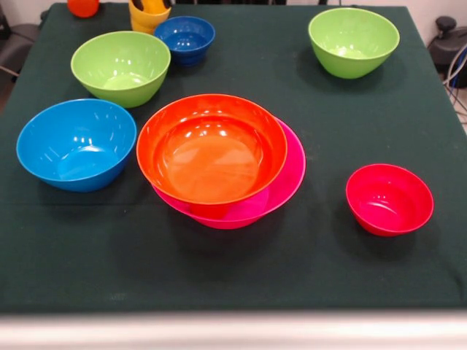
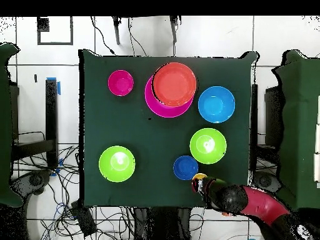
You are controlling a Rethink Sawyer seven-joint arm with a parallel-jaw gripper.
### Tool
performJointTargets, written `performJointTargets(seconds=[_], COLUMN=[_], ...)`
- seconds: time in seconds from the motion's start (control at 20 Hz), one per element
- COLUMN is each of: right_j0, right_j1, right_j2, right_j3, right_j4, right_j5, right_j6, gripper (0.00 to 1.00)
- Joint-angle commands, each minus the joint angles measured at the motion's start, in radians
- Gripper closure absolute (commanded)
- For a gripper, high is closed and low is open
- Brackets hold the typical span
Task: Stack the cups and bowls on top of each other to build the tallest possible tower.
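Tower (image 1: 219, 157) sitting mid-counter (image 1: 306, 277): orange bowl (image 1: 211, 146) nesting off-centre in pink bowl (image 1: 288, 182). Glossy plastic, judging light, stiff, slippery; pinching thin rim looking best. My pincer (image 2: 201, 184) reaching into yellow cup (image 1: 148, 20) at far edge; cannot tell whether gripping.

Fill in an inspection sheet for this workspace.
Surface: table under dark green cloth.
Job's things: orange bowl tilted in pink bowl; light blue bowl, two green bowls, dark blue bowl, red bowl stand apart; yellow cup and orange cup at the robot's edge.
Clutter: nothing seen.
Gripper: gripper at yellow cup; state unclear.
Cables: loose on floor.
Surroundings: tiled floor, neighbouring tables.
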Motion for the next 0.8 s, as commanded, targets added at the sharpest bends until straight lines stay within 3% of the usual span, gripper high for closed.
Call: performJointTargets(seconds=[0.05,0.8], right_j0=[0.034,0.073], right_j1=[-0.001,-0.072], right_j2=[0.087,0.09], right_j3=[-0.076,-0.046], right_j4=[0.033,0.063], right_j5=[0.042,0.068], right_j6=[0.019,0.036], gripper=[0.0,0.0])
